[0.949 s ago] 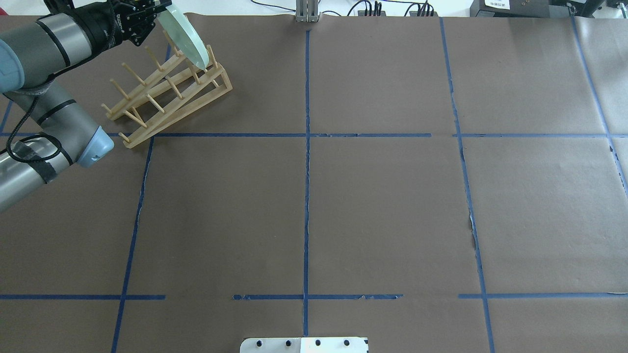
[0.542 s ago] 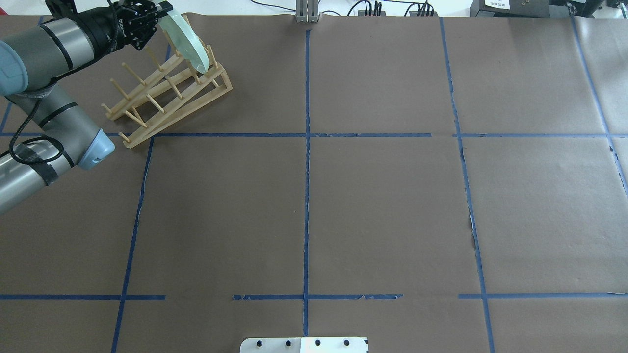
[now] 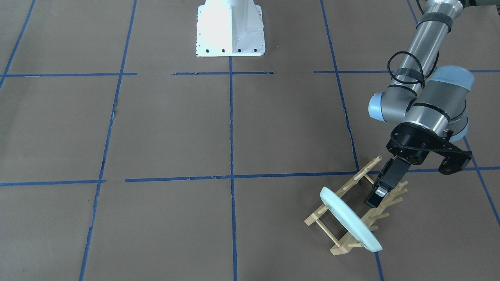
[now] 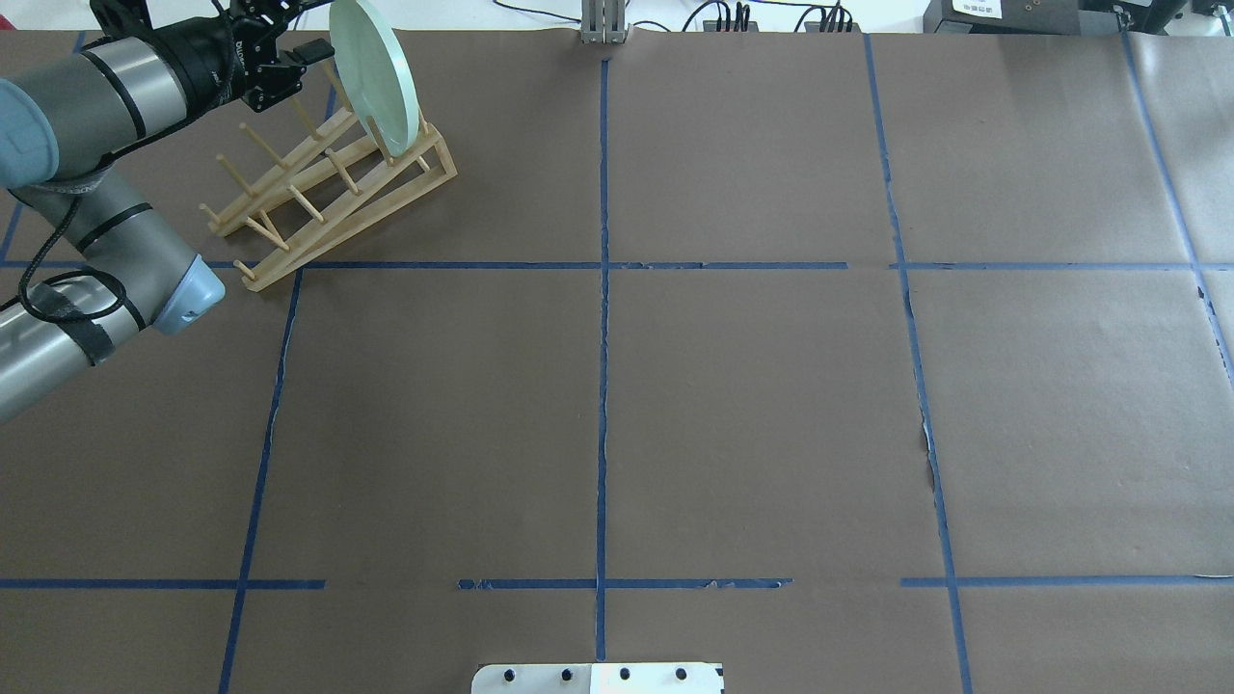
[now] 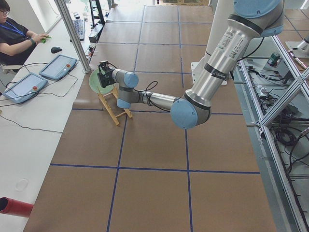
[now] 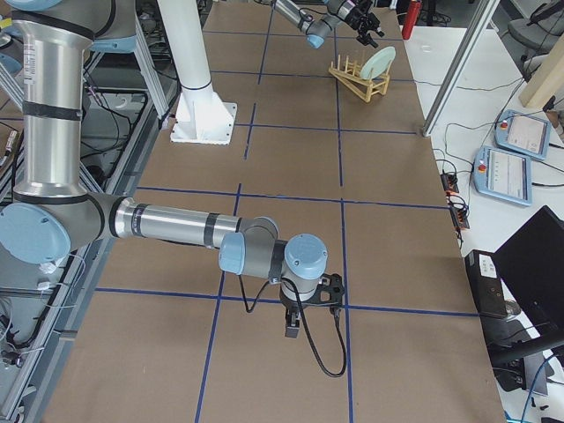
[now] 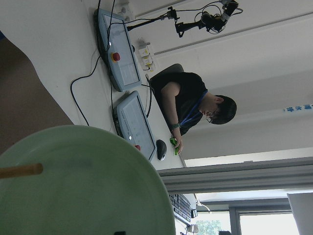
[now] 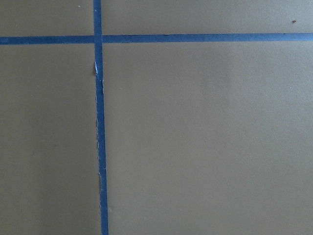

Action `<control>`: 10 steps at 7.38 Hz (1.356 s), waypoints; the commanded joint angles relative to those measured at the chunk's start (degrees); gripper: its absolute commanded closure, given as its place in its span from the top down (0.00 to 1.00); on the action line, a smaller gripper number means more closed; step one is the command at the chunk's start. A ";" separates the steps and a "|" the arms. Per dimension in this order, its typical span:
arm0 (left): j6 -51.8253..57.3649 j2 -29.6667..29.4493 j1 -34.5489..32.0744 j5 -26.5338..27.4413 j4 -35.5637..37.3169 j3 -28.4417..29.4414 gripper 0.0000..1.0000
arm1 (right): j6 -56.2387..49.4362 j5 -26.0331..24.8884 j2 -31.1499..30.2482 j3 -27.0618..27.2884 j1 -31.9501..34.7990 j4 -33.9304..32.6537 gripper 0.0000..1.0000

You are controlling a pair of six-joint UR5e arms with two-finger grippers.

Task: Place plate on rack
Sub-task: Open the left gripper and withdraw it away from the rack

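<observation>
Mint-green plate: stands on edge in the end slot of the wooden rack, just ahead of the left gripper. It leans between the pegs, and one peg crosses its face in the left wrist view.

Left gripper: jaws parted and holding nothing, poised above the rack's upper pegs. The one visible finger is clear of the plate's rim (a gap shows in the front-facing view).

Edges: the far edge of the table runs just beyond gripper and plate. An operator sits past that edge.

Room: wide brown paper with blue tape lines stretches to the gripper's right and back toward the white base plate.

Right gripper: well apart from the rack, low over the paper near a tape crossing. Whether it is open or closed cannot be told.
</observation>
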 commanded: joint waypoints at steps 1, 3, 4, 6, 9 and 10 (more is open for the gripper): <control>6.28 0.00 -0.25 -0.35 2.22 -0.05 1.00 | -0.08 0.00 0.00 0.00 0.00 0.00 1.00; 17.07 0.70 -2.70 -6.31 10.61 -3.97 1.00 | 0.01 0.00 0.00 0.00 0.00 0.00 1.00; 24.00 1.05 -4.37 -9.20 19.03 -8.27 1.00 | 0.01 0.00 0.00 0.00 0.00 0.00 1.00; 35.70 5.42 -9.28 -19.81 32.15 -18.10 1.00 | 0.01 0.00 0.00 0.00 0.00 0.00 1.00; 57.99 9.84 -10.62 -21.89 56.79 -31.73 1.00 | -0.08 0.00 0.00 0.00 0.08 0.00 1.00; 67.48 9.93 -10.80 -21.45 67.52 -35.61 1.00 | 0.01 0.00 0.00 0.00 0.00 0.00 1.00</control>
